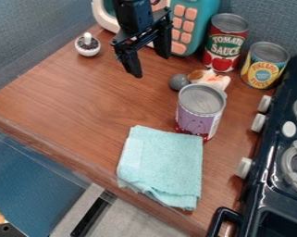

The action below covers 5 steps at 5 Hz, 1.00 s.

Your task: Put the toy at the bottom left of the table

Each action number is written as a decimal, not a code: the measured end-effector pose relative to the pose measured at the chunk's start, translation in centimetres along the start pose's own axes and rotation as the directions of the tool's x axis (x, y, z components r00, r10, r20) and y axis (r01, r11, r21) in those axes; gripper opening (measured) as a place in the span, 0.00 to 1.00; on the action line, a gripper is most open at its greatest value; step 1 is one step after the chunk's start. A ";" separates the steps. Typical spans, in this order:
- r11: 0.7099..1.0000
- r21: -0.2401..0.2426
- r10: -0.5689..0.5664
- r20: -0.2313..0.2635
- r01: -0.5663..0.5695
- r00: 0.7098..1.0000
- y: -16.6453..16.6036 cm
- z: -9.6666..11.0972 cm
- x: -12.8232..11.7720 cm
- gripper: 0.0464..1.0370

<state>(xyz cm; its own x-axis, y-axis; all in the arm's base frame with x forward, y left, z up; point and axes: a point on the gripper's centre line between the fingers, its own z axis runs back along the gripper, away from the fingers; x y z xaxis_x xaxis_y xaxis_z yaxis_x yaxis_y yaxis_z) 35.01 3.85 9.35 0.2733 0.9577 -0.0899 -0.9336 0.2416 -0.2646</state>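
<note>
The black gripper hangs over the upper middle of the wooden table, fingers spread apart with nothing between them. Left of it, near the back left edge, stands a small round white-and-dark toy with a white knob on top. To the gripper's lower right lie a grey ball and a soft-looking white and orange piece, close together. Which of these is the task's toy, I cannot tell.
A purple can stands right of centre, behind a folded turquoise cloth. A teal toy microwave, a tomato can and a yellow can line the back. The dark stove borders the right side.
</note>
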 end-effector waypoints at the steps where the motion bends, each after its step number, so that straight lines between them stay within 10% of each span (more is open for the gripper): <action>1: 0.999 0.036 0.010 -0.022 -0.009 1.000 0.5 -1.2 0.0 0.96; 5: 0.955 0.041 -0.291 -0.085 0.295 0.953 -9.4 -5.2 -6.0 0.96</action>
<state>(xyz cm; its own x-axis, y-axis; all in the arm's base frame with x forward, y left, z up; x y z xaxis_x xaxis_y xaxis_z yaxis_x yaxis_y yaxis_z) 43.38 -5.04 7.36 0.5515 0.8292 -0.0905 -0.8202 0.5193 -0.2401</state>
